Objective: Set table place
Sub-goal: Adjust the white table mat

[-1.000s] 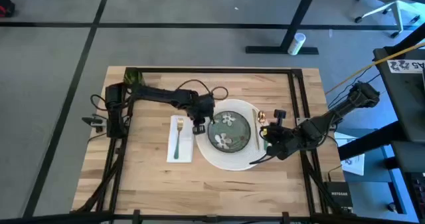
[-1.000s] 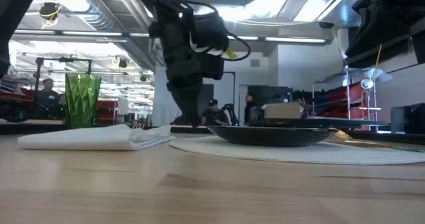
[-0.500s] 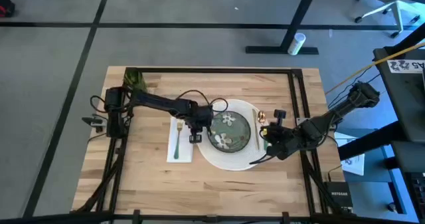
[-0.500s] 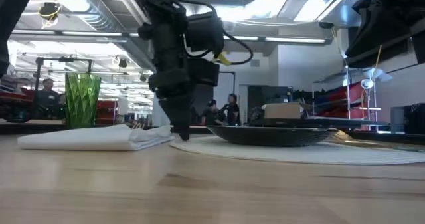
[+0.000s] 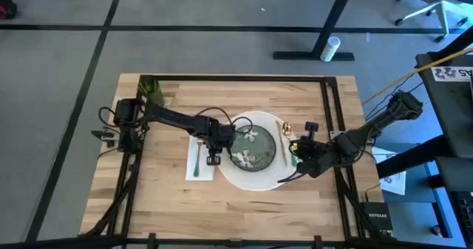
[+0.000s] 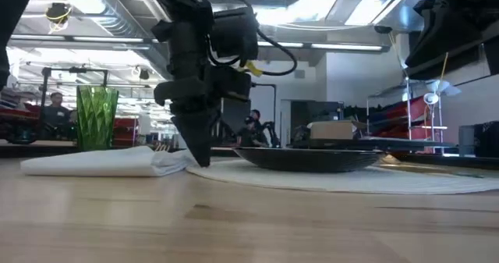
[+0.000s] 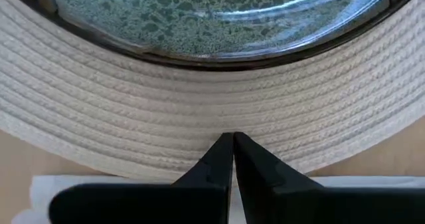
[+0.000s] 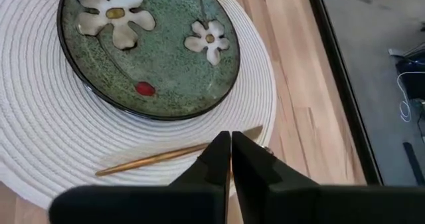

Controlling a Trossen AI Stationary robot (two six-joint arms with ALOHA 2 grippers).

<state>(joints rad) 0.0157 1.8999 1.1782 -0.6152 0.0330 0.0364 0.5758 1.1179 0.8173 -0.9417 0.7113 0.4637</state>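
— While I watched, where was the left gripper (image 5: 212,159)?
— Clenched, empty, at the placemat (image 5: 255,181) edge beside the napkin (image 5: 191,164). Right gripper (image 8: 230,159) pinched too, over the gold utensil (image 8: 159,158).

Both tools (image 7: 233,139) (image 8: 230,139) closed, apparently low, arms extended.

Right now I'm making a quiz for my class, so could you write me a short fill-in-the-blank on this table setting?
1. The plate sits on the round white ____.
2. The green fork lies on the ____.
3. The glass standing at the far corner is coloured ____.
4. The left gripper has its fingers ____, by the placemat's edge.

Missing words: placemat; napkin; green; shut
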